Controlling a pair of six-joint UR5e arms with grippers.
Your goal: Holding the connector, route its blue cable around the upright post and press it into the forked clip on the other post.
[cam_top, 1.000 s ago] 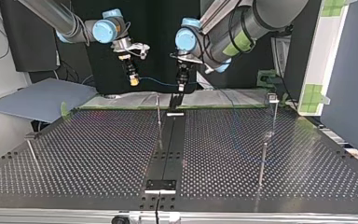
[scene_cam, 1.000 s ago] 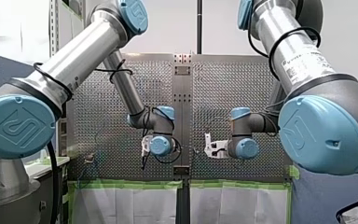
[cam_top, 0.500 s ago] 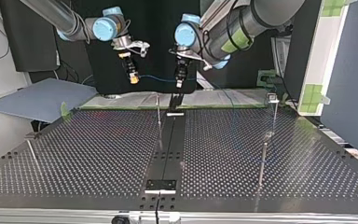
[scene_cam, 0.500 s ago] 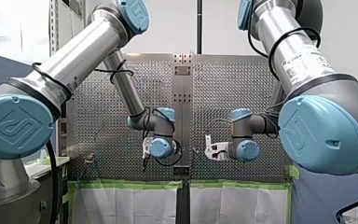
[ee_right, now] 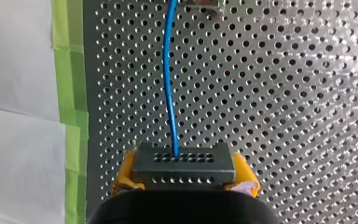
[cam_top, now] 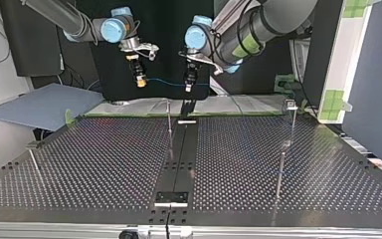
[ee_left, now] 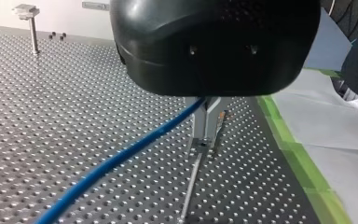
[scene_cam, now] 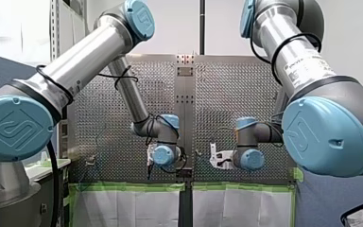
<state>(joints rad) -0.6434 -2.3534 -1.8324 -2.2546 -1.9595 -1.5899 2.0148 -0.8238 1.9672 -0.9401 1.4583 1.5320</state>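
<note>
Top view, left to right. High over perforated table [cam_top: 104, 164] far edge: my right gripper [cam_top: 140, 82], yellow pads [ee_right: 123, 176] clamped on connector [ee_right: 184, 168]. Blue cable [cam_top: 166, 83] spans across to my left gripper [cam_top: 189, 87], metal fingers [ee_left: 200, 123] pinched on it, then drops rightward. Centre post [cam_top: 169, 122] sits below, cable apparently not round it. Right post [cam_top: 292, 119]: nothing pressed in. Judgement: 1 step done (pickup), 2 left (routing, clipping).

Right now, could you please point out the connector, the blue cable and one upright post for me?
connector [ee_right: 184, 169], right wrist view, its holed front face.
blue cable [ee_right: 168, 70], right wrist view, midway along its run.
upright post [ee_left: 33, 32], left wrist view, its shaft below the head.
</note>
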